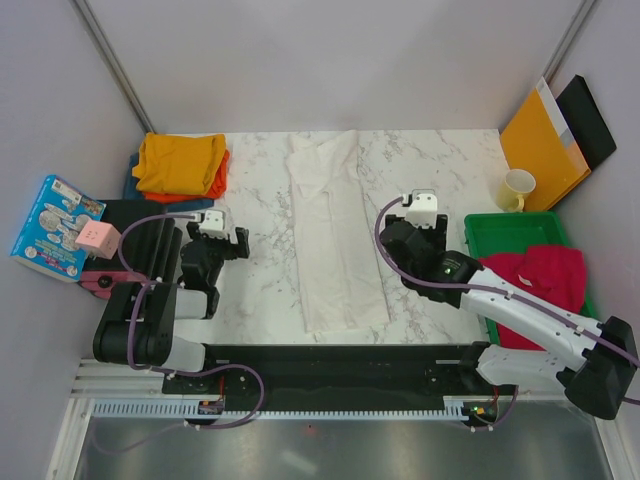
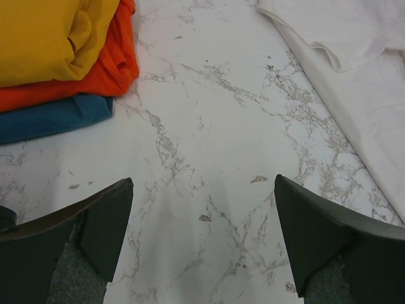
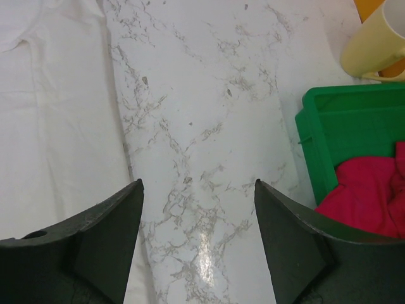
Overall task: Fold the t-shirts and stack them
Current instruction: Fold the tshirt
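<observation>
The white t-shirt [image 1: 335, 235] lies folded into a long strip down the middle of the table; it also shows in the left wrist view [image 2: 354, 69] and the right wrist view [image 3: 50, 114]. A stack of folded shirts sits at the back left: mustard yellow [image 1: 178, 160] on orange [image 1: 215, 180] on blue [image 2: 50, 117]. The crimson-pink shirt [image 1: 535, 280] lies crumpled in the green tray [image 1: 500, 228]. My left gripper [image 1: 232, 243] is open and empty left of the white shirt. My right gripper [image 1: 418, 208] is open and empty between the white shirt and the tray.
A pale yellow mug [image 1: 516, 188] stands behind the tray. An orange-yellow envelope [image 1: 540, 140] and a black board [image 1: 590, 120] lean at the back right. A colourful box [image 1: 55, 225] and a pink cube [image 1: 97, 238] sit at the left edge.
</observation>
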Robot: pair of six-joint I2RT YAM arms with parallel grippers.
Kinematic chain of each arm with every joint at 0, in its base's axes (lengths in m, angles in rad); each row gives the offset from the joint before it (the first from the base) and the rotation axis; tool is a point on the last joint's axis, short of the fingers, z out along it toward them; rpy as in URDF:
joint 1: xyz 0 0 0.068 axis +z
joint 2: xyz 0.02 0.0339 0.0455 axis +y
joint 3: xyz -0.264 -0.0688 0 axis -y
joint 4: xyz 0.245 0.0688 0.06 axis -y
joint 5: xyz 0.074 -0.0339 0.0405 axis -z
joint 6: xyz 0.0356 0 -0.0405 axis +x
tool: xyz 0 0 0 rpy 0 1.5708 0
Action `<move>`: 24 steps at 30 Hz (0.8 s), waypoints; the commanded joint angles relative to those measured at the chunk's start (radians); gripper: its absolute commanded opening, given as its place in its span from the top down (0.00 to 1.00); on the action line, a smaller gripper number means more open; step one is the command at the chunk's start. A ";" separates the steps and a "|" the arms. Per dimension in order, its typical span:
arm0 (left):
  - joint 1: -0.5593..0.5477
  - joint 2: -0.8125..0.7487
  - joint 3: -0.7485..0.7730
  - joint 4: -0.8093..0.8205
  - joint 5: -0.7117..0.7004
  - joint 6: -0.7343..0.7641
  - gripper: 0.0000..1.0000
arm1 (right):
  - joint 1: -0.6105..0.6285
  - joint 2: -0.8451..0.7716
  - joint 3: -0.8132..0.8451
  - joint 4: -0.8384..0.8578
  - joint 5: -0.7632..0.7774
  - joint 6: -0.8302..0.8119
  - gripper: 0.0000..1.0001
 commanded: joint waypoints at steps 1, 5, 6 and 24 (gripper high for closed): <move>-0.074 -0.055 -0.012 0.071 -0.172 0.021 0.00 | -0.030 -0.032 -0.016 -0.037 -0.042 -0.016 0.21; -0.243 -0.188 0.368 -0.685 -0.580 -0.218 0.00 | -0.033 -0.033 -0.022 -0.034 -0.037 -0.028 0.21; -0.269 -0.174 0.453 -0.988 -0.610 -0.285 0.00 | -0.034 -0.026 -0.022 -0.032 -0.028 -0.032 0.21; -0.993 -0.335 0.532 -1.726 -0.503 -1.144 0.00 | -0.037 -0.073 -0.093 -0.017 -0.095 0.059 0.21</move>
